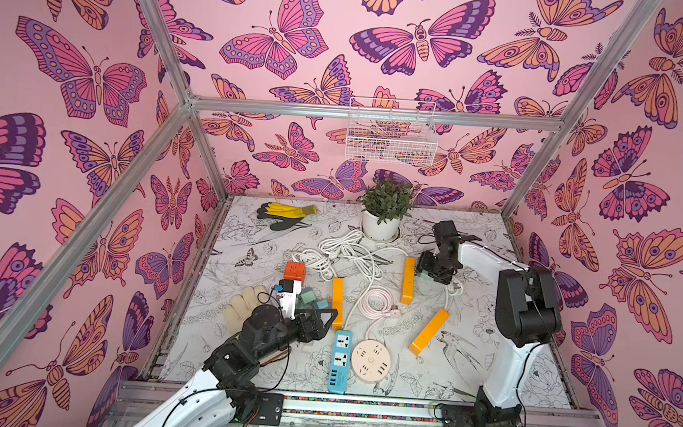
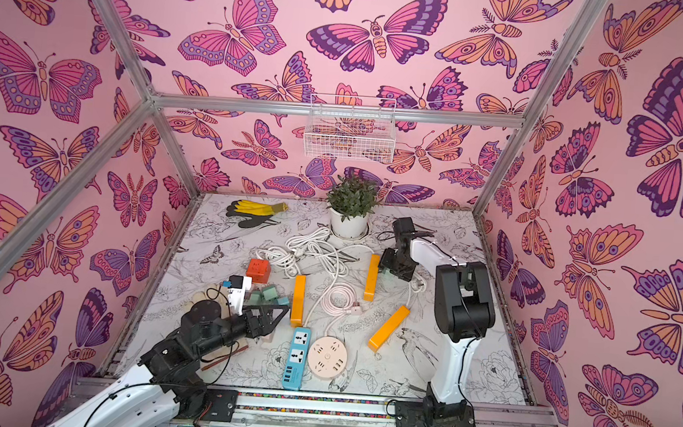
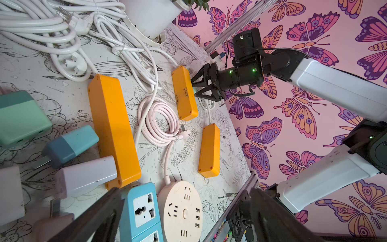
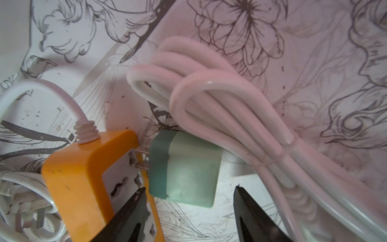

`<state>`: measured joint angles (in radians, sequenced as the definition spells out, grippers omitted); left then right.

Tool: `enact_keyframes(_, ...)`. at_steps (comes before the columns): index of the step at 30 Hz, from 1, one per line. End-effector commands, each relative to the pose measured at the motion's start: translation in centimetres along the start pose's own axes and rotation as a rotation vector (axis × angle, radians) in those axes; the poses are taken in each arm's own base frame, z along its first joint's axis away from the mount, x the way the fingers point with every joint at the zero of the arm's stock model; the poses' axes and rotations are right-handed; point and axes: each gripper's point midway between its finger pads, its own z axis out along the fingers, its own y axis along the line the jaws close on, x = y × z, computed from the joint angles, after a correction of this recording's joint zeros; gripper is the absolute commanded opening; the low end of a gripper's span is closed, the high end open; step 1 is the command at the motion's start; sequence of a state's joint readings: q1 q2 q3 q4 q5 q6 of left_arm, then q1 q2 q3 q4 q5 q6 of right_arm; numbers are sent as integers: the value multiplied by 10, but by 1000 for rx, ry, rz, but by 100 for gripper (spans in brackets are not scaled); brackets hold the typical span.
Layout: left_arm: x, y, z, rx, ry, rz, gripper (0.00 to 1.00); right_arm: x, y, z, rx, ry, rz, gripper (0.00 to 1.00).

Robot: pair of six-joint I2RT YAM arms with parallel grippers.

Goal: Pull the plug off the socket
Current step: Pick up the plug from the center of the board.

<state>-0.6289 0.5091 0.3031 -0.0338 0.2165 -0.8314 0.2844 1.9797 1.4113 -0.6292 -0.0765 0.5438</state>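
The right gripper [image 4: 188, 191] has its jaws spread to either side of the green plug [image 4: 184, 169], whose near end sits between the fingertips (a gap shows on one side). Its prongs reach into the orange socket strip [image 4: 77, 174]. The left gripper [image 3: 184, 189] gapes wide, well apart.

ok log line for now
right gripper open, straddling two-tone green plug | prongs partly exposed at orange socket strip | left gripper open, empty

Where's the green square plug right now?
In the right wrist view, the green square plug meets the orange plastic power strip, prongs showing, between the tips of the right end effector.
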Motion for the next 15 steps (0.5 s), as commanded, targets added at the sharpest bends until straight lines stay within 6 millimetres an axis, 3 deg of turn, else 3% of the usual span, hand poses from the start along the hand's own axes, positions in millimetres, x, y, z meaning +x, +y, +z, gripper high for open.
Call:
enact_keyframes(1, 2, 3, -1, -5, -2, 8, 98, -1, -3, 1, 55, 19, -30, 70)
enact_keyframes(9, 1, 1, -5, -6, -9, 20, 98, 0, -9, 16, 104, 61, -17, 65)
enact_keyframes(15, 0, 2, -9, -5, -26, 21, 98, -1, -12, 1, 107, 20, -23, 49)
